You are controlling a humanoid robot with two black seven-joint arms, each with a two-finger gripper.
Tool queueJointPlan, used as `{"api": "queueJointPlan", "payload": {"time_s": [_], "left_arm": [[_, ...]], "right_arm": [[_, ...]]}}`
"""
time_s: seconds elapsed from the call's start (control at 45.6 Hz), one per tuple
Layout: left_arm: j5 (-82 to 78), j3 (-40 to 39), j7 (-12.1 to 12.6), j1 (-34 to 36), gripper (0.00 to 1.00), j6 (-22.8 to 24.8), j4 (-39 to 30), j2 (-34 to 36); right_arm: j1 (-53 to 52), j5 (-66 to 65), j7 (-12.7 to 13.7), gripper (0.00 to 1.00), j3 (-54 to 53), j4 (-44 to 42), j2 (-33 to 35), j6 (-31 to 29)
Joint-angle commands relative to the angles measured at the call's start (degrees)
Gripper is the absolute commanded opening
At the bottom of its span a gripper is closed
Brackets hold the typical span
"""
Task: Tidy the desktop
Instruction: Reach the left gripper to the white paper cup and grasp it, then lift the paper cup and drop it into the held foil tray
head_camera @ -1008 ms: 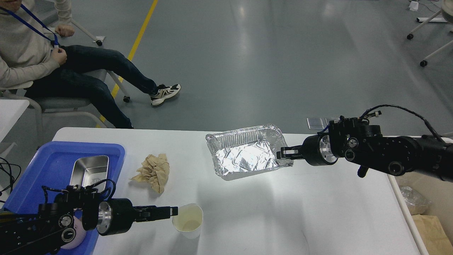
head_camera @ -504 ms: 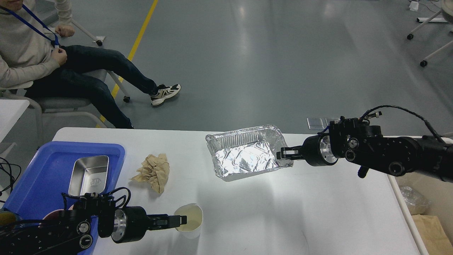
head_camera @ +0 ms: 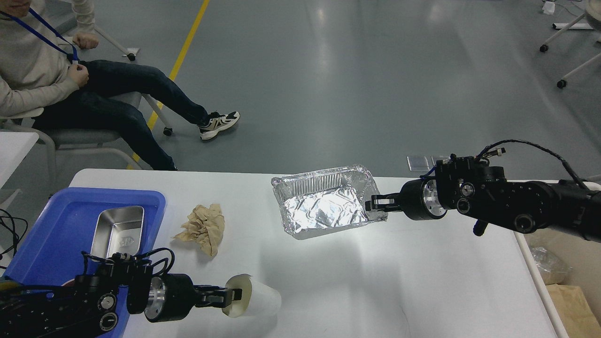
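Nearest you: left gripper [head_camera: 233, 295] clamped on rim of white paper cup [head_camera: 253, 295]; cup tipped on side, mouth toward gripper, long axis running left-right, just right of fingertips. Blue plastic tray [head_camera: 51, 230] close behind left arm. Mid-table: crumpled brown paper napkin [head_camera: 202, 227] on white matte desktop [head_camera: 375, 281]. Farther: right gripper [head_camera: 375, 203] pinching right rim of crinkled aluminium foil tray [head_camera: 326, 202]. Beyond: grey floor, seated person [head_camera: 70, 94].

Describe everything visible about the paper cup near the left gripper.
The paper cup is white outside, cream inside, apparently thin paper. It is tipped on its side, mouth facing left toward the left gripper, whose fingers pinch its rim. It sits at the near left of the desktop; whether its wall touches the surface cannot be told. No contents are visible.
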State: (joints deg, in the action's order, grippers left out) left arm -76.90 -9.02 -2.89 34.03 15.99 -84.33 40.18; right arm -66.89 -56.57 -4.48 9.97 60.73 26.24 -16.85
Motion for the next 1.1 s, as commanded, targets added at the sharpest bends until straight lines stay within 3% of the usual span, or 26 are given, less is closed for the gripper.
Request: {"api": "queueJointPlan", "payload": {"time_s": [0.0,0.197,0.438,0.548,0.767,0.899,1.074], "left_arm": [[0.2,0.0,-0.2,1.7,0.00,0.5,-4.0,4.4],[0.3,-0.5,-3.8,4.2,0.00,2.3,-9.2,16.9],[1.5,-1.5,-4.4,10.1,0.00,3.3,-14.0,28.2],[4.8,-2.5,-7.4,14.9,0.00,4.7,-14.1,30.6],[11.7,-4.0,-7.9,27.2,0.00,7.2,-13.1,28.3],[14.1,-3.4,-7.5,32.3,0.00,7.8,-9.7,21.9],[13.8,-1.2,-6.2,33.9,0.00,9.7,0.1,11.1]], "right_arm": [[0.1,0.0,-0.1,0.00,-0.2,0.0,0.0,0.0],[0.4,0.0,-0.1,0.00,-0.3,-0.8,-0.5,0.0],[0.2,0.0,-0.1,0.00,-0.2,-1.1,-1.8,0.0],[0.2,0.0,-0.1,0.00,-0.3,-1.1,-1.7,-0.1],[0.1,0.1,-0.1,0.00,-0.7,-1.1,-1.9,-0.1],[-0.1,0.1,-0.1,0.00,-0.7,-0.9,-1.8,-0.1],[-0.1,0.1,-0.2,0.00,-0.9,-0.8,-1.9,-0.1]]}}
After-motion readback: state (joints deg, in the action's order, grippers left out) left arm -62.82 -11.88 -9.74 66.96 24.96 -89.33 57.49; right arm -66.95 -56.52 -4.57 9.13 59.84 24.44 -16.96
